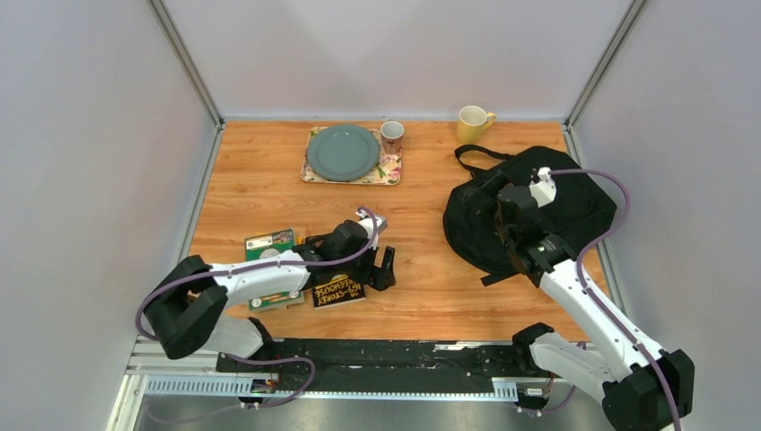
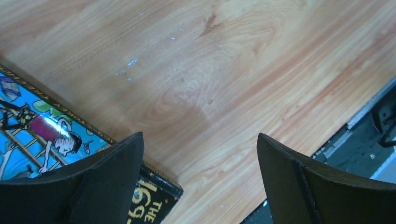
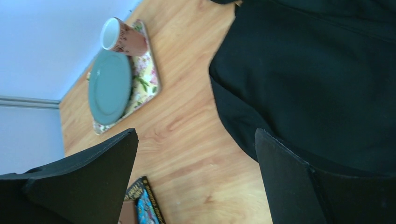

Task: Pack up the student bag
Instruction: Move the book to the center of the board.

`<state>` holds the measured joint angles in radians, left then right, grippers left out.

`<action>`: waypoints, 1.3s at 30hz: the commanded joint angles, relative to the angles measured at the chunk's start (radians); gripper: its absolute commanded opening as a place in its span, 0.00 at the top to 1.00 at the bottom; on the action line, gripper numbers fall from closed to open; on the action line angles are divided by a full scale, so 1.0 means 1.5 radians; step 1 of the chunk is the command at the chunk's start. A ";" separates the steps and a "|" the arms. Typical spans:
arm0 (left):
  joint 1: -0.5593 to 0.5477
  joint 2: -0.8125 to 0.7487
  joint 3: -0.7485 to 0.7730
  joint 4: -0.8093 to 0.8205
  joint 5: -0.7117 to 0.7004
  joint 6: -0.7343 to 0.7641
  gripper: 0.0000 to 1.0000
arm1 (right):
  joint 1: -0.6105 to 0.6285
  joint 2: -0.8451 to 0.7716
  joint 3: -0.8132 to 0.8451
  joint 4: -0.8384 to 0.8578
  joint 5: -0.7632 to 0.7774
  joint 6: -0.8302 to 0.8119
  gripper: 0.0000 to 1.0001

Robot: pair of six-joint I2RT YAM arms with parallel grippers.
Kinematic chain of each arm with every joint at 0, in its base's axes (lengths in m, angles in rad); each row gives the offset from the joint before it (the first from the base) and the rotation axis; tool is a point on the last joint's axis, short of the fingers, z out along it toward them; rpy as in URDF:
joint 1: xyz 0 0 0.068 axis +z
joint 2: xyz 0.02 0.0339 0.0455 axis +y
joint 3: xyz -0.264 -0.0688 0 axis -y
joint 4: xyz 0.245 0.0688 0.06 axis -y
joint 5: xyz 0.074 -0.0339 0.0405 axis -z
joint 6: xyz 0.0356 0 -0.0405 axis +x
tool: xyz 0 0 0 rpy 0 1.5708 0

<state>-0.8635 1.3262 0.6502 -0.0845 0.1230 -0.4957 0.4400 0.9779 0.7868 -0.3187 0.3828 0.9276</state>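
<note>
Hanging over the bag [image 1: 468, 224], which lies on the table [image 1: 260, 180], the right gripper [image 3: 196, 135] has its jaws spread wide and holds nothing. Well to the left of the bag, the left gripper [image 2: 200, 140] is equally wide and empty, with one finger above the corner of a book [image 2: 37, 130]. A yellow mug [image 1: 473, 122] stands just behind the bag.

Top external camera: high behind the arm bases, facing down over the whole table [image 1: 269, 180]. Left wrist camera: very near the surface, facing down onto bare wood and one book [image 2: 42, 135] corner. Right wrist camera: farther off, facing obliquely across bag [image 3: 317, 79], plate [image 3: 109, 87] and table. All three views share the book.
</note>
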 commanded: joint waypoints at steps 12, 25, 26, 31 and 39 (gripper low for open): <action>0.001 0.101 -0.057 0.009 -0.139 -0.083 0.02 | -0.145 -0.007 -0.120 -0.063 -0.167 0.077 0.00; 0.043 0.016 -0.132 -0.036 -0.192 -0.032 0.02 | -0.130 -0.069 -0.244 -0.033 -0.202 0.335 0.00; 0.043 0.012 -0.129 -0.035 -0.181 -0.018 0.02 | -0.122 -0.083 -0.248 -0.047 -0.187 0.352 0.00; 0.043 -0.017 -0.126 -0.018 -0.158 -0.006 0.01 | -0.103 -0.172 -0.238 -0.084 -0.196 0.429 0.00; 0.042 -0.041 -0.074 -0.020 -0.134 0.013 0.01 | -0.073 -0.214 -0.214 -0.198 -0.176 0.542 0.00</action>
<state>-0.8089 1.2850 0.5003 -0.0315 -0.0895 -0.5064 0.3176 0.6491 0.4198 -0.5274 0.0929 1.6093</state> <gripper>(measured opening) 0.990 0.996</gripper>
